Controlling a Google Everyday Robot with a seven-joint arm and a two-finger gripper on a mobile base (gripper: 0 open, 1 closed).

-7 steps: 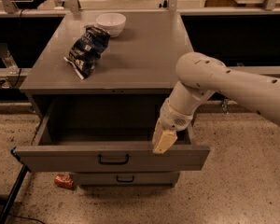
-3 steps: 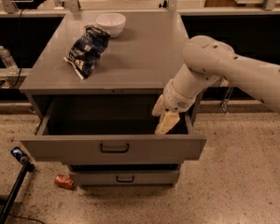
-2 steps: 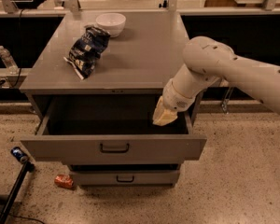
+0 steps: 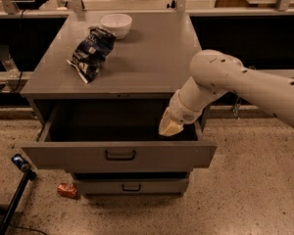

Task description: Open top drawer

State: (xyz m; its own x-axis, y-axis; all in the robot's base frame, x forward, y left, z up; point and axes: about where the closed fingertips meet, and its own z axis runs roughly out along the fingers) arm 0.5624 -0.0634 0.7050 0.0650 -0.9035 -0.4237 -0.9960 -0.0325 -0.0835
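The top drawer (image 4: pixel 63 156) stands well out from the grey bench (image 4: pixel 152 58), with its wide front panel carried forward and its small dark bar handle (image 4: pixel 120 154) at centre free of any contact; its shadowed inside lies open to view behind the panel. The tool (image 4: pixel 170 126), pale yellow at its tip, hangs from the white arm (image 4: pixel 225 80) over the right front part of the drawer's cavity, forward of the bench's front edge and close to the drawer's right wall; whether it is spread or pressed together I cannot tell, and whether it touches the drawer I cannot tell either. By my reading the opening itself is done or very nearly so, and the step in hand is the finish; the drawer looks near the end of its travel, though the runners are hidden. The next move calls for drawing the tool up and outward, clear of the bench's overhang behind it and the right wall beside it, without nudging the panel back inward. If more travel is wanted, a gentle outward pull from inside the panel would serve. The lower drawer (image 4: pixel 131 186) sits shut beneath. A dark crisp bag (image 4: pixel 90 53) and a white bowl (image 4: pixel 116 23) rest on the bench top, well apart from the arm; a small can (image 4: pixel 67 190) lies on the floor.
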